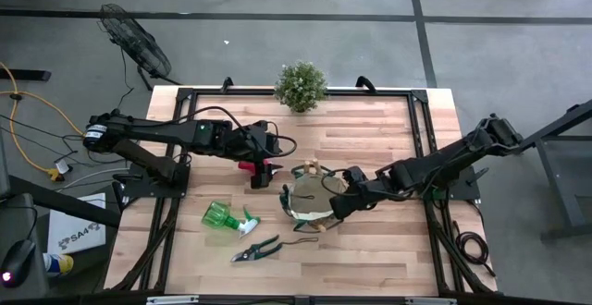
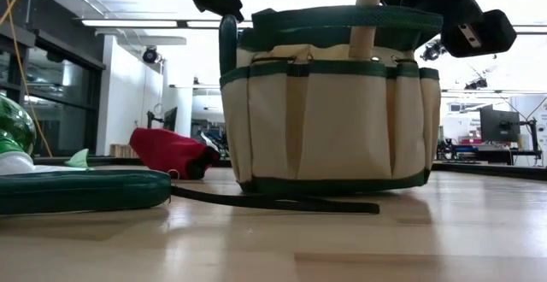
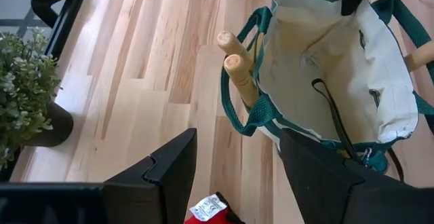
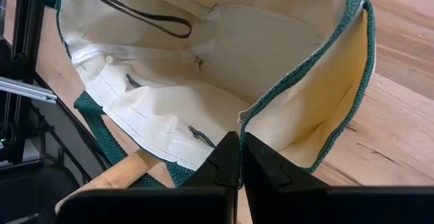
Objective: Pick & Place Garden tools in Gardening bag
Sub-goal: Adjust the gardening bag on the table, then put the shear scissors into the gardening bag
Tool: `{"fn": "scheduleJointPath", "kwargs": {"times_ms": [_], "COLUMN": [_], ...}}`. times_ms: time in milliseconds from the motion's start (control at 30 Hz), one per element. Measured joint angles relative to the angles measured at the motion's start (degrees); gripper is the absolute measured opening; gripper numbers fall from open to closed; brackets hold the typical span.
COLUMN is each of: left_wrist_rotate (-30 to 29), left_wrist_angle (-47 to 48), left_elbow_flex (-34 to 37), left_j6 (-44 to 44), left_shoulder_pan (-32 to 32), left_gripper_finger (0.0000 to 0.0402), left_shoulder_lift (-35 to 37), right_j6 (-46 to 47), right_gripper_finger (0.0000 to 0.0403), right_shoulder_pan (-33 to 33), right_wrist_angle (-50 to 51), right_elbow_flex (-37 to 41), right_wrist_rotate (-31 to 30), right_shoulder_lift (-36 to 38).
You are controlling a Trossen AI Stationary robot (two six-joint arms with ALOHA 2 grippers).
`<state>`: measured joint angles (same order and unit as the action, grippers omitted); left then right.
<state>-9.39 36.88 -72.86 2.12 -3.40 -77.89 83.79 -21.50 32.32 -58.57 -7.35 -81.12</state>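
We see left gripper (image 3: 234, 173) open, empty, above red glove (image 3: 210, 209); right gripper (image 4: 241, 157) pinching bag (image 4: 352, 95) rim. Risk: glove snags rim, bag tips.

Bright even overhead light, glaring ceiling strips in low view, blurred foreground, soft shadows

The 2 arms reach toward the bag (image 1: 312, 203) from opposite sides; the left arm stretches across the table, its left gripper (image 3: 234, 173) hanging just beside the bag's rim on the plant side, fingers spread wide with nothing between them; the right arm slants in low, its right gripper (image 4: 241, 157) pinched tight on the bag's rim.
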Motion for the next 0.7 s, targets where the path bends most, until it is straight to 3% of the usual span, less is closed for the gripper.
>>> {"fn": "scheduleJointPath", "kwargs": {"times_ms": [167, 500, 700], "left_wrist_rotate": [0.0, 0.0, 0.0], "left_wrist_angle": [0.1, 0.1, 0.4], "left_elbow_flex": [0.0, 0.0, 0.0], "left_j6": [0.9, 1.4, 3.0], "left_shoulder_pan": [0.0, 0.0, 0.0], "left_gripper_finger": [0.0205, 0.0205, 0.0205], "left_shoulder_lift": [0.0, 0.0, 0.0], "right_j6": [-0.9, -1.9, -4.4], "right_gripper_finger": [0.0035, 0.0160, 0.0185], "right_shoulder_pan": [0.0, 0.0, 0.1], "right_wrist_angle": [0.0, -0.6, -0.5], "right_elbow_flex": [0.0, 0.0, 0.0], "right_wrist_rotate": [0.1, 1.0, 1.3], "right_shoulder_lift": [0.0, 1.5, 5.2]}}
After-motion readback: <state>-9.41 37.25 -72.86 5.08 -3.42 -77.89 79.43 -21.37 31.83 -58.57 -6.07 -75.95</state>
